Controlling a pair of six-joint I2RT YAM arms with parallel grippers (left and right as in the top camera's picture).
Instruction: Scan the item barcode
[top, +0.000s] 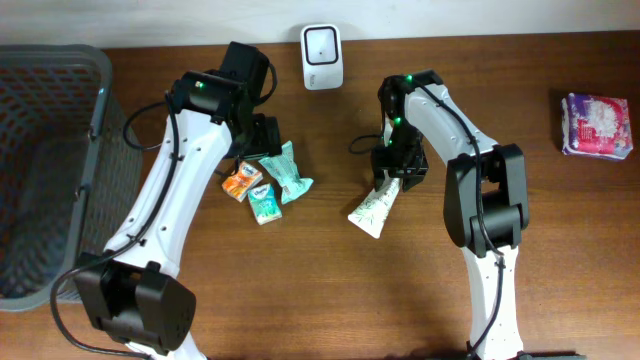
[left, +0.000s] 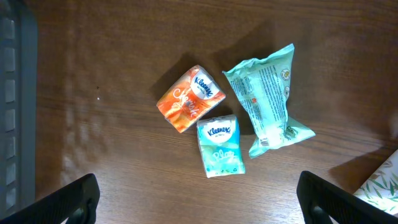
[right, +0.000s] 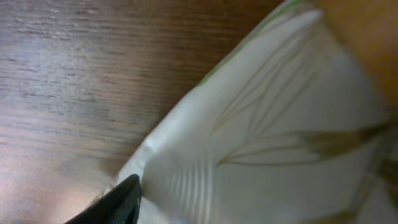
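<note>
Gripping state, right gripper (top: 392, 178): set low over the upper end of the pouch (top: 375, 210); whether the jaws pinch it or only straddle it cannot be told.
Right wrist view: one dark fingertip (right: 118, 202) sits just beside the pouch's edge. White film with a green leaf-line print covers the right part of the frame.
Pouch position: flat on the table (top: 330, 290), lying at a slant between the two arms, well apart from the white scanner (top: 322, 43) at the far edge.
Left gripper (left: 199, 202): jaws spread wide, holding nothing, hovering above three small packs.
Packs: orange pack (left: 189, 99) and teal pack (left: 219, 146) meet at a corner; mint-green pack (left: 267, 102) is just beside both.
Writing: "Kleenex" reads on the orange and teal packs. The mint-green pack's print is too small to read.
Basket (top: 40, 150): grey mesh, at the table's left edge; the three packs lie outside it on the wood.
Purple pack (top: 597, 125): near the right edge, lettering unreadable.
</note>
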